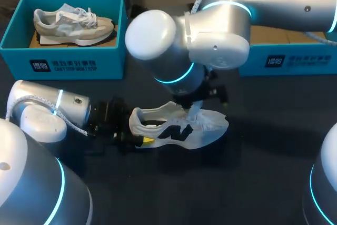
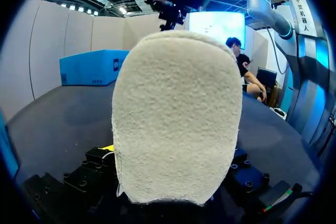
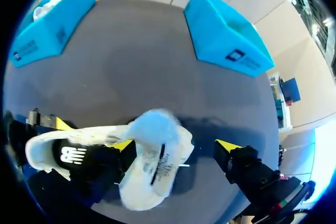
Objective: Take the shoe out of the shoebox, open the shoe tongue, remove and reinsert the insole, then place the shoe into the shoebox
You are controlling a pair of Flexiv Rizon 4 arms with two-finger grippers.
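White mesh sneaker [image 1: 179, 130] lying lower centre, likely light, floppy; heel [image 2: 176, 119] stiffest hold. Left gripper [image 1: 140, 138] clamping heel, right gripper [image 3: 176, 146] gaping over tongue [image 3: 155, 124].

Left gripper [image 1: 141, 139]: the white sneaker with a black logo [image 2: 176, 119] is filling the middle of its wrist view.
Tongue: the pale shoe tongue [image 3: 153, 124] is showing blurred.
Right-hand teal cardboard shoebox [image 1: 287, 59]: the silver right arm [image 1: 210, 25] is covering its left end.

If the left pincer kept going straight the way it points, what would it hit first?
The heel of the white shoe. It sits right ahead of the left pincer and fills the middle of its view. I cannot tell whether they touch.
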